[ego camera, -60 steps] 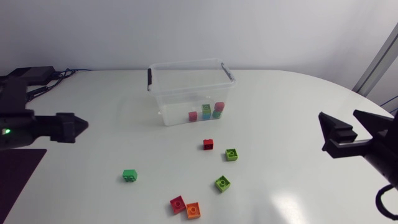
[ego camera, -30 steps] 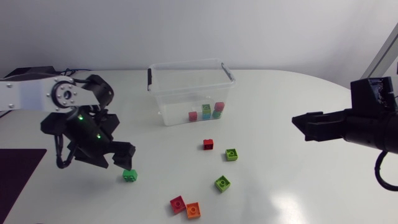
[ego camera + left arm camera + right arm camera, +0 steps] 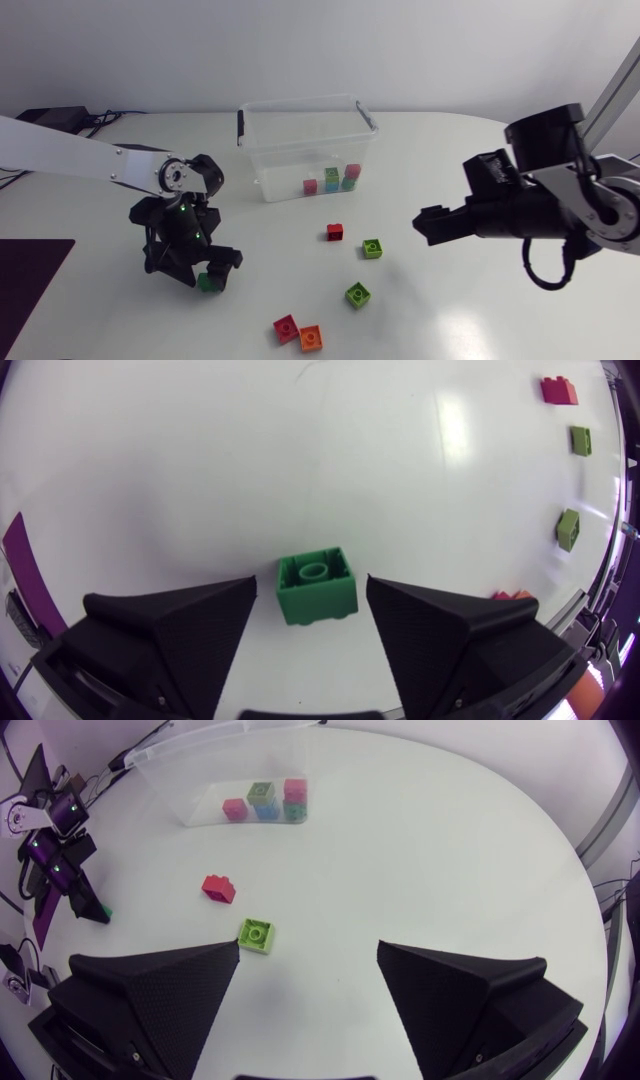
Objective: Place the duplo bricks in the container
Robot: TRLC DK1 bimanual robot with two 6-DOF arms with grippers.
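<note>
Since the dark-green, square, studded plastic duplo brick (image 3: pixel 316 590) lies on the glossy white table (image 3: pixel 450 150), well apart from the clear, thin-walled plastic container (image 3: pixel 290 150), the left gripper (image 3: pixel 207 270) is down low over it. Its matte black wedge fingers straddle the brick w/ a gap each side, so it's released and grasping nothing, prob. lined up for a pinch. The brick sits square between the fingers, flat faces toward them, which should suit a firm grip on hard, smooth plastic.

The right gripper (image 3: pixel 308 950) hangs above the table, also spread wide and empty, w/ a lime-green brick (image 3: pixel 257 933) just ahead of it, likely its pick.

Several small pink, green and blue bricks (image 3: pixel 330 180) are already in the container's near corner. Loose ones left incl. a small red brick (image 3: pixel 335 232), another lime brick (image 3: pixel 357 294), and a red-and-orange pair (image 3: pixel 299 332) touching at the table's near edge.
</note>
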